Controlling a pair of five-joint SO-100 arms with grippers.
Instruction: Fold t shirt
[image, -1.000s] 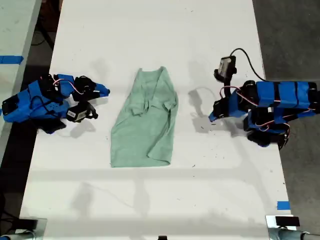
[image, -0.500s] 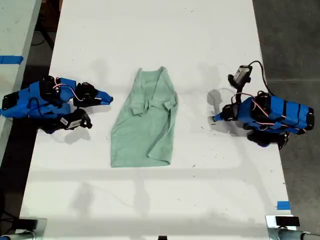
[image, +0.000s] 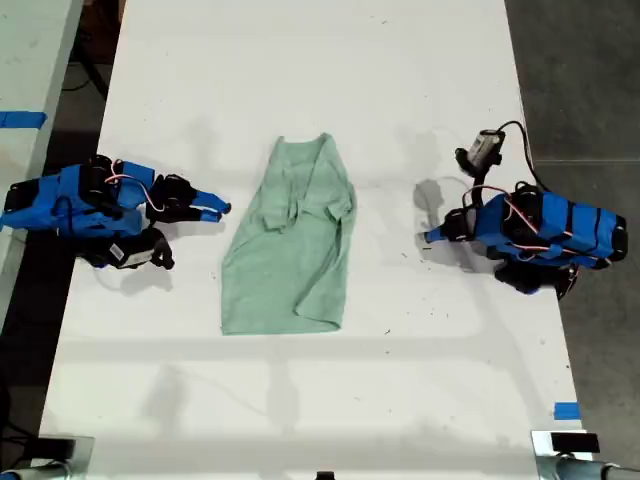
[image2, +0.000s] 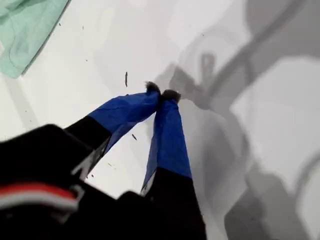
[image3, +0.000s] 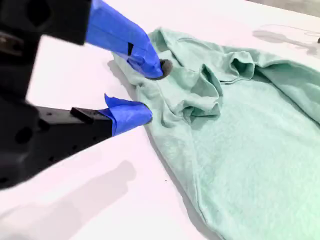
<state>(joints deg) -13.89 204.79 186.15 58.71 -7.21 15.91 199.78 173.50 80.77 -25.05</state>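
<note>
second wrist view: my second gripper (image3: 150, 90) gapes beside the t shirt (image3: 240, 125).

t shirt (image: 290, 245): mint green (plain) | table (image: 300, 400): white

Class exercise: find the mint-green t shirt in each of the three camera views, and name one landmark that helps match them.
Exterior view: t shirt lies mid-table between both arms.
First wrist view: one corner, away from my shut first gripper.
Second wrist view: fills much of the frame, beside my open second gripper.
Shared landmark: the white table.
</note>
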